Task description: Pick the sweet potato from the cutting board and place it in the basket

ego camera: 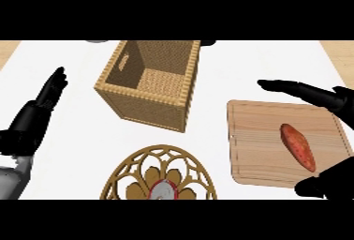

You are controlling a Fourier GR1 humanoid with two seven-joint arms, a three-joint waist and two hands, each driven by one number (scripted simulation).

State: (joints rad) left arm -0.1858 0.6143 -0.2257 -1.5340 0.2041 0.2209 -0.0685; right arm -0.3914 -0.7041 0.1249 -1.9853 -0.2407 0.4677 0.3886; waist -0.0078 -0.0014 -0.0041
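An orange-red sweet potato [298, 146] lies lengthwise on the wooden cutting board [256, 140] at the right. My right hand [319, 96] is open above the board's far right corner, its fingers stretched left and its thumb [325, 182] low by the board's near right corner; it is not touching the potato. The tall woven basket [149, 82] stands left of the board at centre, open at the top and with nothing visible in it. My left hand [38, 112] rests open at the left edge, fingers up.
A round gold openwork trivet [159, 173] with a red and white piece at its middle lies at the front centre, below the basket. The white counter runs to pale wood edges at both far corners. A grey object [99, 41] peeks in at the top.
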